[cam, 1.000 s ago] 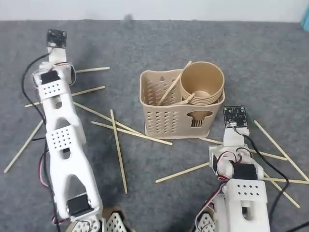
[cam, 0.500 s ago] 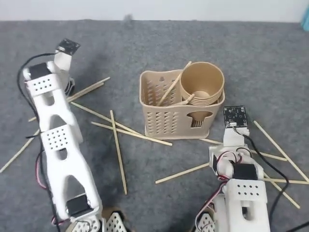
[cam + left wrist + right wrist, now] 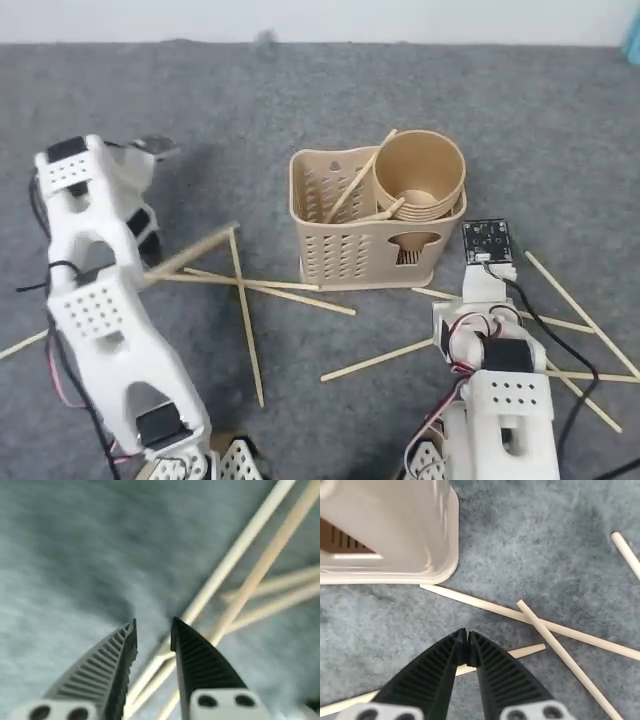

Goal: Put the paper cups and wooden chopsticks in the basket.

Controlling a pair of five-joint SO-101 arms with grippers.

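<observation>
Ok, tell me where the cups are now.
In the high view the cups sit nested in the right compartment of the basket, with a chopstick leaning in the compartment beside them.

The left gripper (image 3: 152, 626) has pulled back nearer us; two chopsticks (image 3: 190, 256) swung round with it.

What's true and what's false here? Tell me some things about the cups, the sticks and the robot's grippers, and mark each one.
1. The paper cups sit stacked inside the basket. True.
2. The right gripper is wide open. False: it is shut and holds nothing.
3. Every stick is in the basket already. False: many loose chopsticks lie on the grey carpet.
4. The left gripper has chopsticks between its fingers. True.
</observation>
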